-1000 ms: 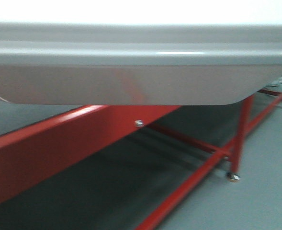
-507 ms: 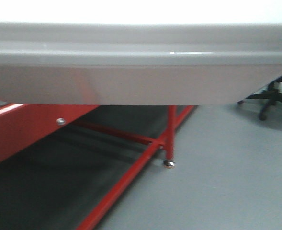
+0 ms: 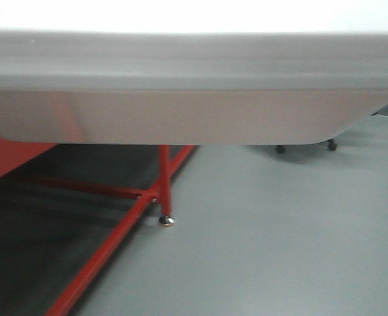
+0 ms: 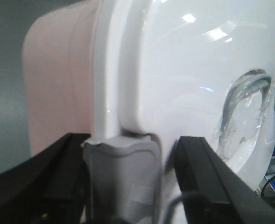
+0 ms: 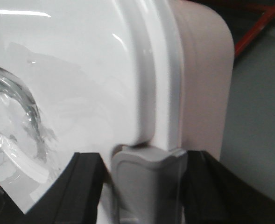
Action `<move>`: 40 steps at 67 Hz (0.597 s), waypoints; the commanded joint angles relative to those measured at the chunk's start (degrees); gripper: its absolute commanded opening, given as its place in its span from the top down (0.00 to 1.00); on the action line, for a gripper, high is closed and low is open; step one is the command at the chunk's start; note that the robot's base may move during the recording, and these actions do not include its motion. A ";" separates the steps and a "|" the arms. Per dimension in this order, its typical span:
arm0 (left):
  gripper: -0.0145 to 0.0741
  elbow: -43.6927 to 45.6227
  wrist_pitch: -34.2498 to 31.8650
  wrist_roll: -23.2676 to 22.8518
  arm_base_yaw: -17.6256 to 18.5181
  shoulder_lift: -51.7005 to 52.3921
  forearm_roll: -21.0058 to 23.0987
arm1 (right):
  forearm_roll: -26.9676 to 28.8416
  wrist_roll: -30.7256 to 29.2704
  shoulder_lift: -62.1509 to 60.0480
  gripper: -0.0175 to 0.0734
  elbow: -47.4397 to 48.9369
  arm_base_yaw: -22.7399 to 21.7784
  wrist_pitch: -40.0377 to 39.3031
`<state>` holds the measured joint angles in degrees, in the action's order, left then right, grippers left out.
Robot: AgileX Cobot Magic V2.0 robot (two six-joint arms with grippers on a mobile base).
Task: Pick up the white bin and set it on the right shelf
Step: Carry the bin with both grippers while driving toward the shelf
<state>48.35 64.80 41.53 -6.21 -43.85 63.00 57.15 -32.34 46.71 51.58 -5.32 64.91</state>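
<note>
Frame (image 3: 114,237) has slid left; bin (image 3: 194,112) rides aloft, shelf unseen. We have left gripper (image 4: 130,144) and right gripper (image 5: 144,158) each clamped on a bin latch (image 4: 123,182). A slipping latch could drop it.

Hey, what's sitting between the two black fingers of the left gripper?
In the left wrist view, a grey plastic latch on the rim of the large translucent pinkish-white plastic bin sits between the fingers of the left gripper.
</note>
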 commanded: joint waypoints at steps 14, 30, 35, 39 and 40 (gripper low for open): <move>0.55 1.56 7.22 0.57 1.16 0.47 10.25 | 13.68 -0.23 -0.57 0.38 1.83 0.73 2.79; 0.55 1.56 7.22 0.57 1.16 0.47 10.25 | 13.68 -0.23 -0.57 0.38 1.83 0.73 2.79; 0.55 1.56 7.22 0.57 1.16 0.47 10.25 | 13.68 -0.23 -0.57 0.38 1.83 0.73 2.79; 0.55 1.56 7.22 0.57 1.16 0.47 10.25 | 13.68 -0.23 -0.57 0.38 1.83 0.73 2.79; 0.55 1.56 7.22 0.57 1.16 0.47 10.25 | 13.68 -0.23 -0.57 0.38 1.83 0.73 2.79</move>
<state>48.35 64.80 41.53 -6.21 -43.85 63.00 57.15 -32.34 46.71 51.58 -5.32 64.91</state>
